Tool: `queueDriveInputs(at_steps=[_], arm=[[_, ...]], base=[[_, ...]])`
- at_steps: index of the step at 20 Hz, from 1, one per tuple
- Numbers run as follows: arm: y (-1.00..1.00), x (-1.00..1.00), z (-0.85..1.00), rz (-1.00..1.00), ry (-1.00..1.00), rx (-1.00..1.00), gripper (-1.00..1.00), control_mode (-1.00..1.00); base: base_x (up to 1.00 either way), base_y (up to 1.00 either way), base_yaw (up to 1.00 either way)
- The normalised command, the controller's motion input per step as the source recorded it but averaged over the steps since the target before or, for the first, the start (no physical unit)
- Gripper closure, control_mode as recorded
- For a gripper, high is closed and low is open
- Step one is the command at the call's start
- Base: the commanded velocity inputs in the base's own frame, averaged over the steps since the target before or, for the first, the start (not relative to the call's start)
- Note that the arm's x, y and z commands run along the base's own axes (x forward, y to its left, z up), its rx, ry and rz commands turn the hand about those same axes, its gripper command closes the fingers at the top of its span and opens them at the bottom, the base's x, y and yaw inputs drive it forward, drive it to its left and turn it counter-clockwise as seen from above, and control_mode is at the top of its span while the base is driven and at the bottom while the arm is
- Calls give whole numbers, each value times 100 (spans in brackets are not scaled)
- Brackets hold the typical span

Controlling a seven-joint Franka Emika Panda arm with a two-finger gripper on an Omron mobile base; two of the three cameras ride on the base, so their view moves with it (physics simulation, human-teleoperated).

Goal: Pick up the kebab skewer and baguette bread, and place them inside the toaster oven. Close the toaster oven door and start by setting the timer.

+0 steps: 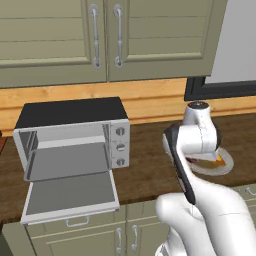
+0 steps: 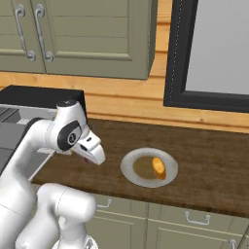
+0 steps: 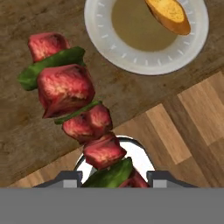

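Jaws well apart, I see them clamped on the kebab skewer (image 3: 78, 113), a stick of red meat cubes and green pepper slices running up from between the two dark tips of the gripper (image 3: 112, 177) in hand view. Skewer is off the counter, held above the dark wood countertop (image 3: 26, 131). Golden-orange baguette bread (image 2: 158, 167) lies on the round grey plate (image 2: 131, 168), right of the arm. Left base view gives me the boxy silver toaster oven (image 1: 75, 142) with black top, its glass toaster oven door (image 1: 70, 195) dropped flat open, an empty grey tray slid partway out of the cavity. Right base view shows only part of it but the plate clearly.
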Motion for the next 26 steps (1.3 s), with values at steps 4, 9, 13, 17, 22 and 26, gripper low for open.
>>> queueDriveInputs(at_steps=[4, 9, 13, 17, 22, 26], arm=[[100, -48, 71, 0, 0, 0, 100, -100], [100, -23, 50, 0, 4, 0, 100, -100], [100, 0, 24, 1, 9, 0, 100, -100], [100, 0, 11, 2, 3, 0, 100, -100], [100, 4, 0, 0, 0, 4, 100, -100], [100, 24, -8, 0, 0, 10, 100, -100]], base=[[0, 0, 0], [0, 0, 0], [0, 0, 0], [0, 0, 0], [0, 0, 0], [0, 0, 0]])
